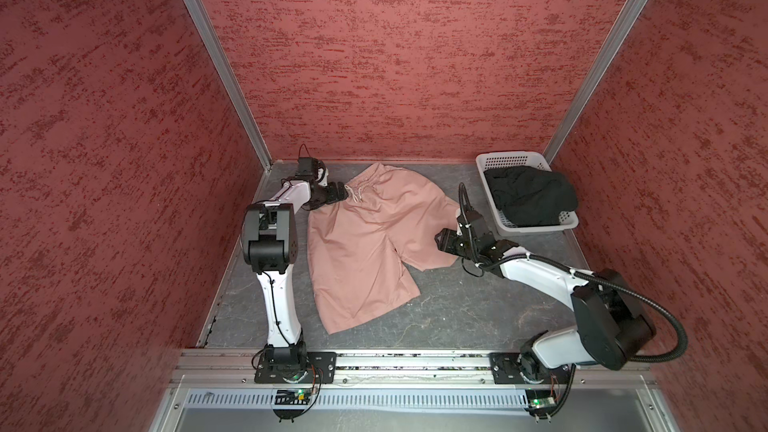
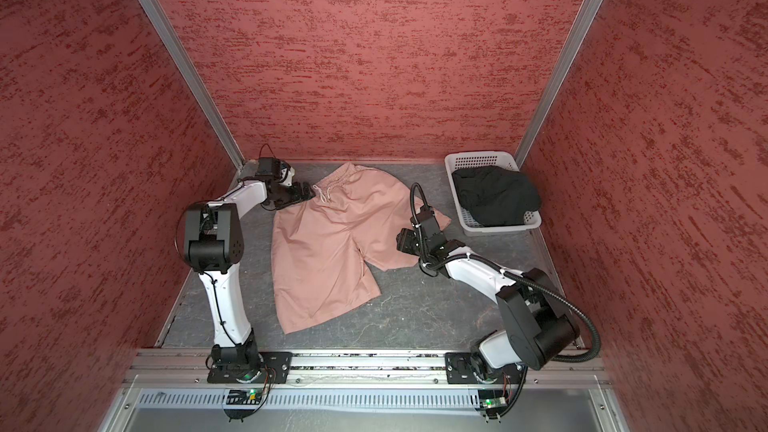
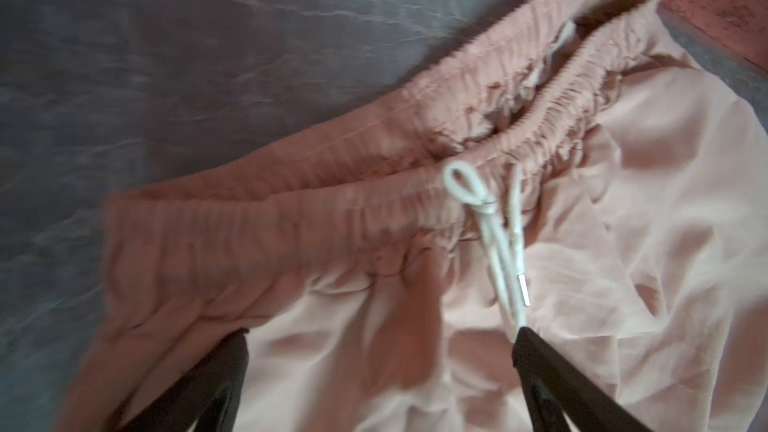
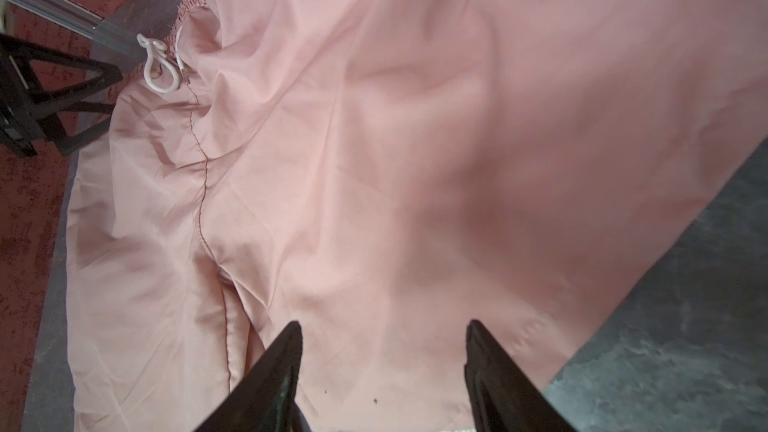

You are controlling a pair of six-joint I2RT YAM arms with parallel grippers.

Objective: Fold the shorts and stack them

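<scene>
Dusty pink shorts (image 1: 365, 243) lie spread open on the grey marbled bench (image 1: 457, 309), between two robot arms, as seen in both top views. The gathered waistband (image 3: 415, 184) points toward the back wall. One leg runs toward the front rail and the other reaches out to the right. The cloth lies mostly flat with soft wrinkles, and no fold is made yet.

The left arm (image 1: 278, 284) stretches to the rear, bringing the left jaws to the waistband's left end. The left wrist view is slightly blurred. It shows those jaws spread wide over the fabric just below the elastic, with nothing pinched between them. The white drawstring (image 3: 478, 201), tied in a loop, trails down to one fingertip (image 3: 523, 338).

The right arm (image 1: 536, 272) bends in from the right, placing the right jaws over the hem of the right-hand leg. In the right wrist view they stand apart above smooth pink cloth, gripping nothing.

Black shorts (image 1: 530, 197) sit crumpled in a white perforated basket (image 1: 511, 157) in the back right corner, well apart from the pink pair. They are heaped up and spill over the basket's right rim.
</scene>
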